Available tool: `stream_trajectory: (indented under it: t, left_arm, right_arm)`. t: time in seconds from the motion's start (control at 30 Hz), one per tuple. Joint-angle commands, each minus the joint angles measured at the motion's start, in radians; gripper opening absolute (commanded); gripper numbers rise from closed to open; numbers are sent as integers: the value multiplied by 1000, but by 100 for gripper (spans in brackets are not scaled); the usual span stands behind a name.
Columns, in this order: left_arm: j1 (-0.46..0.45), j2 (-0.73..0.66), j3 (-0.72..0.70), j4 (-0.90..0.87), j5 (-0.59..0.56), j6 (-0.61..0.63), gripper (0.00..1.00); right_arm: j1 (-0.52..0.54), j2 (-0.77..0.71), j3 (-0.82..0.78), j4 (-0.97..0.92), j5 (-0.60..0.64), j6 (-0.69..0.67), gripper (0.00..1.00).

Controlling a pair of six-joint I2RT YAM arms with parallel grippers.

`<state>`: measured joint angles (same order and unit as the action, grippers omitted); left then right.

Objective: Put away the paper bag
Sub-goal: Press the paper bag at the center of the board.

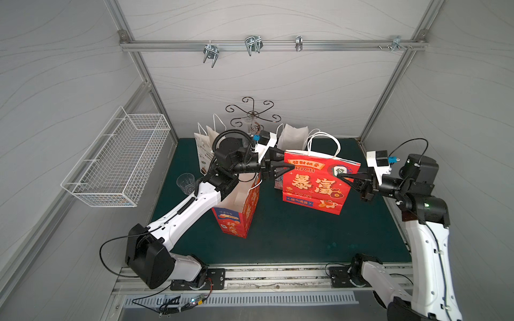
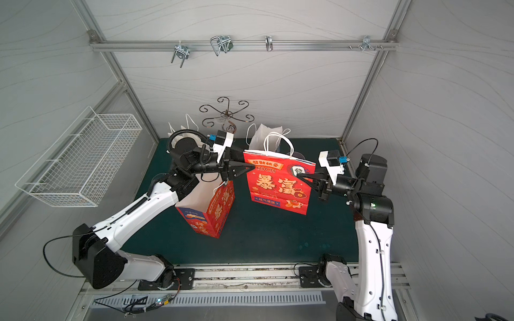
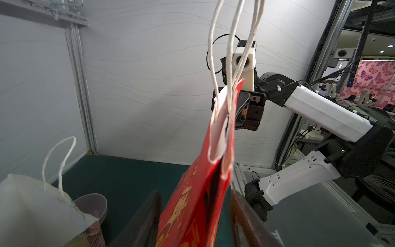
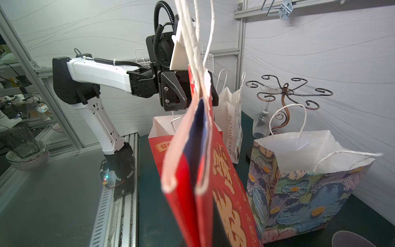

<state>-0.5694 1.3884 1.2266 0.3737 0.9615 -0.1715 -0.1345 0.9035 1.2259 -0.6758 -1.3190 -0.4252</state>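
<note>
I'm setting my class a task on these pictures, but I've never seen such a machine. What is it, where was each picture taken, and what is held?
These are two white-and-black robot arms, each ending in a two-fingered claw. Two pictures look down from overhead, nearly identical; two come from cameras on the arms' wrists. On the dark green mat stand an open red paper bag, a white paper bag, a flowered paper bag and a clear cup. A white wire basket and metal hooks hang on the walls. Between the arms is a flat red paper bag with gold lettering: the right claw is shut on one edge; the left claw stands open around the other.
</note>
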Motion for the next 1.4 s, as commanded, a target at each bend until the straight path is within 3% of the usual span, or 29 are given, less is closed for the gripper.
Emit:
stream_trajectory:
  t: [0.0, 0.13, 0.3, 0.4, 0.43, 0.57, 0.63, 0.73, 0.83, 0.93, 1.03, 1.2, 1.33, 1.37]
  left_arm:
    - [5, 12, 58, 107, 17, -69, 57]
    - [5, 12, 78, 133, 20, -90, 52]
    - [4, 8, 84, 157, 45, -110, 25]
    - [5, 4, 81, 166, 60, -115, 3]
    - [5, 2, 78, 167, 62, -115, 0]
    - [4, -9, 64, 152, 58, -102, 0]
    - [5, -11, 60, 141, 56, -108, 22]
    - [4, -18, 50, 121, 75, -120, 46]
    - [5, -24, 38, 77, 121, -110, 53]
    - [5, -34, 25, 59, 157, -103, 50]
    - [4, -40, 30, 4, 175, -74, 28]
    - [5, -48, 31, 14, 191, -76, 0]
    - [5, -54, 31, -11, 194, -64, 2]
    - [4, -56, 31, -32, 189, -50, 13]
  right_arm:
    - [11, 13, 17, 34, -35, 24, 0]
    - [25, 32, 15, 38, -45, 28, 0]
    - [33, 38, 11, 45, -58, 40, 0]
    - [33, 38, 8, 55, -70, 48, 0]
    - [33, 40, 10, 59, -76, 53, 0]
    - [32, 41, 32, 70, -100, 78, 0]
    - [32, 38, 44, 70, -108, 82, 0]
    - [30, 34, 53, 82, -113, 96, 0]
    - [29, 38, 64, 126, -117, 133, 0]
    - [30, 48, 82, 165, -117, 162, 0]
    - [33, 59, 96, 183, -117, 175, 0]
    - [40, 64, 103, 193, -148, 185, 0]
    - [47, 71, 116, 215, -151, 203, 0]
    - [50, 73, 123, 220, -150, 207, 0]
